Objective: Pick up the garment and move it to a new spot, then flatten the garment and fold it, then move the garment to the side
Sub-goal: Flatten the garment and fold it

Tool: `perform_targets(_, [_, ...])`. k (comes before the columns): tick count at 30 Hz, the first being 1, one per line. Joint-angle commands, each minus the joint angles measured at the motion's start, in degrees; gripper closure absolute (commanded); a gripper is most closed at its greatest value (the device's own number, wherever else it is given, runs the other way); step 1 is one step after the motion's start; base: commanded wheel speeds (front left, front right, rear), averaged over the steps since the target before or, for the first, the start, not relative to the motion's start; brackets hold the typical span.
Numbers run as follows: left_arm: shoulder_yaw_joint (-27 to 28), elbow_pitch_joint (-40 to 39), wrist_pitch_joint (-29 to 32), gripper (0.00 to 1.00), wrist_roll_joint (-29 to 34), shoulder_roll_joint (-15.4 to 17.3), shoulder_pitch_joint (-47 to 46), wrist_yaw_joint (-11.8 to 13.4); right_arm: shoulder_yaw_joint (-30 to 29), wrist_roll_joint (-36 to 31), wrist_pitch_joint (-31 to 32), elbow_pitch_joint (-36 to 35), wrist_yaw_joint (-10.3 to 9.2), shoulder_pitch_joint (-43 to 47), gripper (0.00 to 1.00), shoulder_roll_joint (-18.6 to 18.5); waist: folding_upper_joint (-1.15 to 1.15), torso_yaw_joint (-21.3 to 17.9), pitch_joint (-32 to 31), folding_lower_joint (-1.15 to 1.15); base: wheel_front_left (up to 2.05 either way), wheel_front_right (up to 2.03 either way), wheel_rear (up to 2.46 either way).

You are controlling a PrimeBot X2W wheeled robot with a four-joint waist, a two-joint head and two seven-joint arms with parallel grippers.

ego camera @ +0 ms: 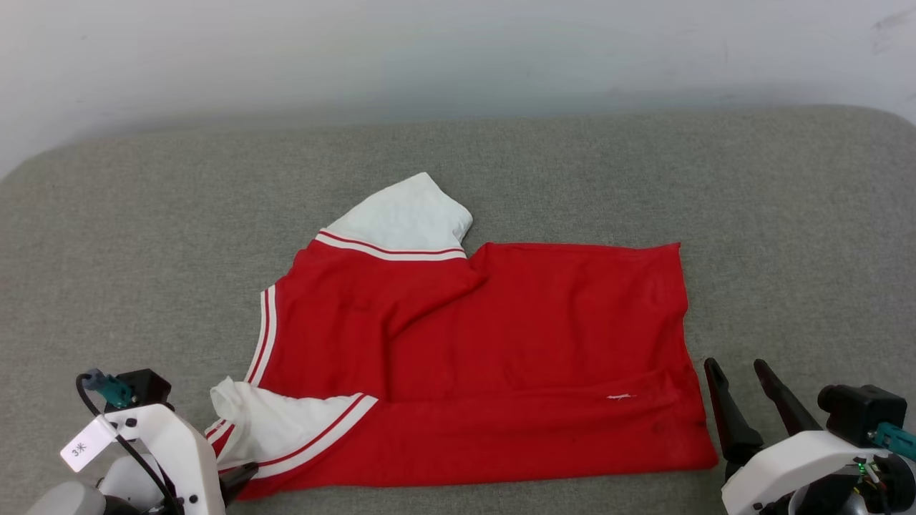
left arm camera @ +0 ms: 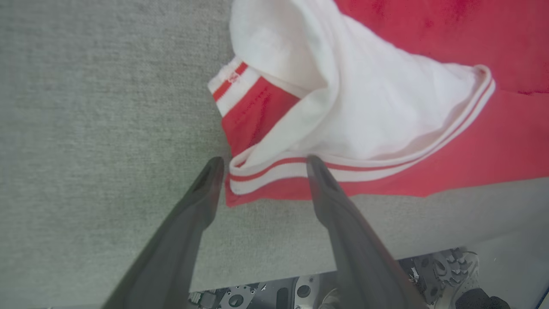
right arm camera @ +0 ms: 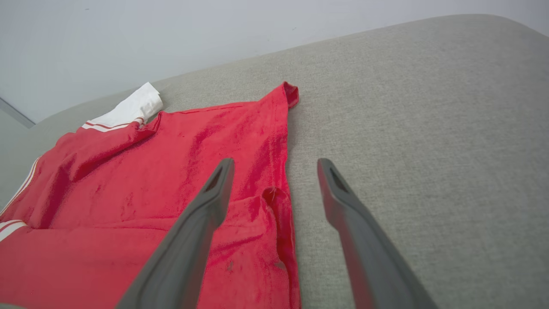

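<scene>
Left hand (left arm camera: pixel 264 159) wide apart, empty, at a sleeve (left arm camera: pixel 364 116) of the garment (ego camera: pixel 501 336); right hand (right arm camera: pixel 275 161) likewise, beside its hem (right arm camera: pixel 288 180).

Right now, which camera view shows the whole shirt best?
The head view: nearly the whole shirt lies spread in it. The left wrist view shows one white sleeve; the right wrist view shows the hem end.

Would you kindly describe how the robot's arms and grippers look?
Both arms end in white shells. The left gripper and right gripper each have two long, dark, tapering fingers. Each wrist carries a black block with a teal plug; the left also has a black cable and white tag.
</scene>
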Motion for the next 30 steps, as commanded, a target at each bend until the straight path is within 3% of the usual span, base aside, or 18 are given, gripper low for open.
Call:
perform_targets(1, [-0.4,0.6,0.3,0.0,0.5,-0.3,-0.2,0.3,0.0,0.2,-0.1,0.1,-0.05,-1.0,0.0,0.2,0.0,-0.6,1.3,0.0,0.0,0.0,0.0])
perform_targets(7, [-3.4,4.6,1.2,0.0,0.9,-2.8,-0.6,-0.8,0.0,0.5,-0.3,1.0,-0.06,-2.4,0.0,0.3,0.0,-1.3,3.1,0.0,0.0,0.0,0.0])
perform_targets(8, [-3.8,5.0,1.2,0.44,0.7,-3.6,-0.6,-1.2,-0.1,0.5,-0.3,1.1,-0.05,-2.6,0.0,0.2,0.0,-1.3,3.2,0.0,0.0,0.0,0.0])
perform_targets(9, [-4.0,5.3,1.0,0.68,0.6,-4.2,-0.8,-1.5,-0.3,0.6,-0.2,1.2,-0.05,-2.8,0.0,0.2,0.0,-1.3,3.3,0.0,0.0,0.0,0.0])
perform_targets(10, [-4.2,5.8,0.6,1.0,0.7,-4.5,-1.2,-2.0,-0.6,0.8,-0.1,1.2,-0.05,-2.8,0.0,0.1,0.0,-1.3,3.4,0.0,0.0,0.0,0.0])
perform_targets(18, [-3.5,5.8,-3.5,1.0,3.4,-3.5,-3.2,-4.0,-3.8,2.3,3.8,1.6,-0.05,-3.2,0.0,-2.5,0.0,-0.3,1.5,0.0,0.0,0.0,0.0])
perform_targets(26, [-2.2,0.0,-5.9,1.0,4.5,-1.8,-1.2,-2.0,-0.9,6.3,23.1,0.9,-0.05,-0.8,0.0,-7.3,0.0,1.1,0.2,0.0,0.0,0.0,0.0])
perform_targets(30, [-2.3,-2.9,-6.2,1.0,5.0,-1.4,-0.8,-1.5,1.2,7.4,29.4,-0.5,-0.05,0.0,0.0,-8.4,0.0,2.2,0.7,0.0,0.0,0.0,0.0])
